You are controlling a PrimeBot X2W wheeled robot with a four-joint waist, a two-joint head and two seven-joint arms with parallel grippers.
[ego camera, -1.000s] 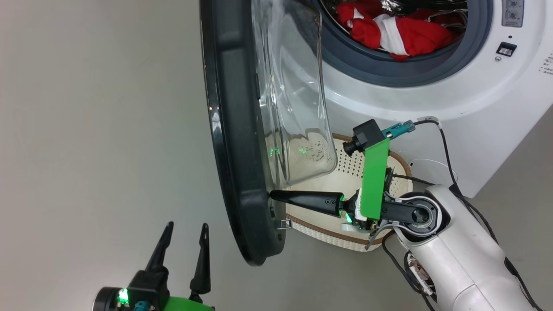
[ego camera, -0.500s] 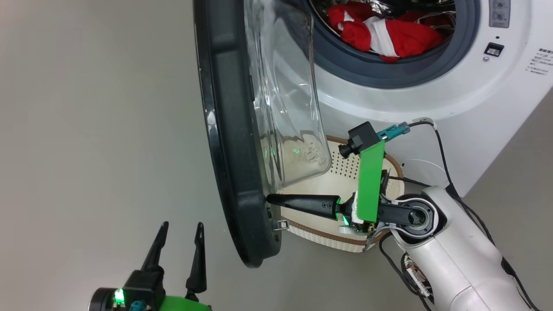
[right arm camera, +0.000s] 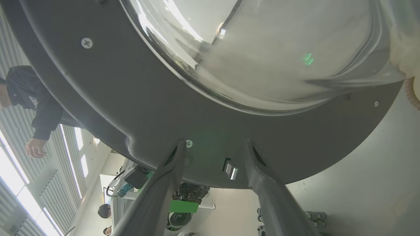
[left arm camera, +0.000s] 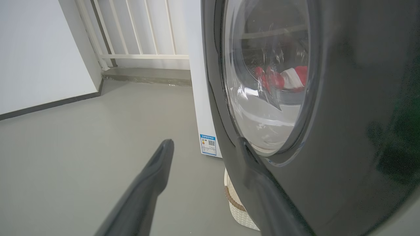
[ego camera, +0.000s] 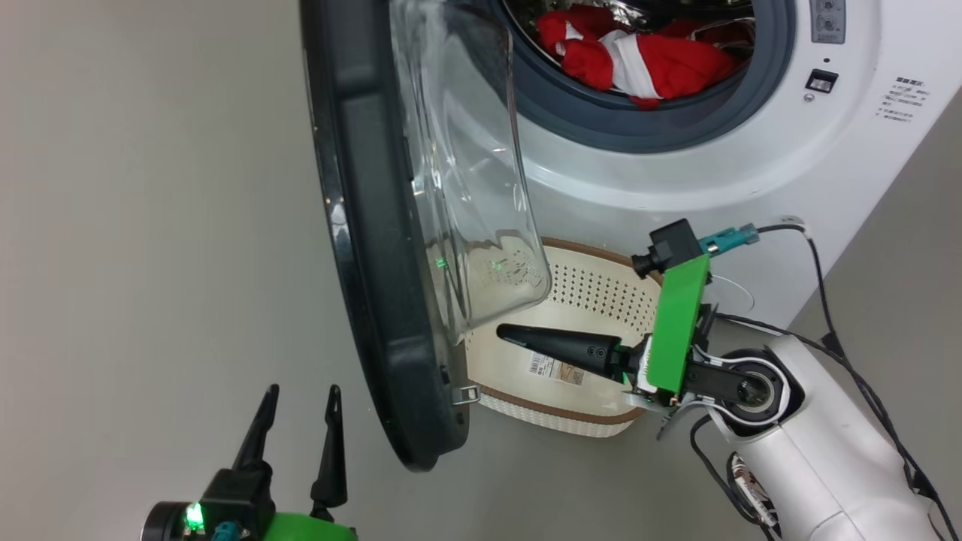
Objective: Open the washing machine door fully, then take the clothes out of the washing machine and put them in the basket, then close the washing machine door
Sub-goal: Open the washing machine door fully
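Observation:
The washing machine door [ego camera: 361,225] stands swung out, black rim edge-on, its clear glass bowl [ego camera: 466,188] bulging toward the white washing machine [ego camera: 676,180]. Red clothes [ego camera: 639,60] with white stripes lie in the drum. The cream basket [ego camera: 601,289] sits on the floor under the opening. Over the basket, my right gripper [ego camera: 502,331] points at the door's inner rim, a short gap away. In the right wrist view the right gripper [right arm camera: 214,142] is open and holds nothing, with the door latch [right arm camera: 230,169] between its fingers' lines. My left gripper [ego camera: 301,392] is open outside the door.
In the left wrist view the door's glossy outer face [left arm camera: 344,131] is close on the right beside my left gripper [left arm camera: 203,144]. Grey floor [left arm camera: 82,147] lies open to the left. A person [right arm camera: 29,95] stands beyond the door in the right wrist view. Cables [ego camera: 827,300] trail from my right arm.
My right gripper has opened and drawn back from the door's inner rim, which its tip touched before. The head camera has shifted, so the whole picture sits further left. The left gripper stays open.

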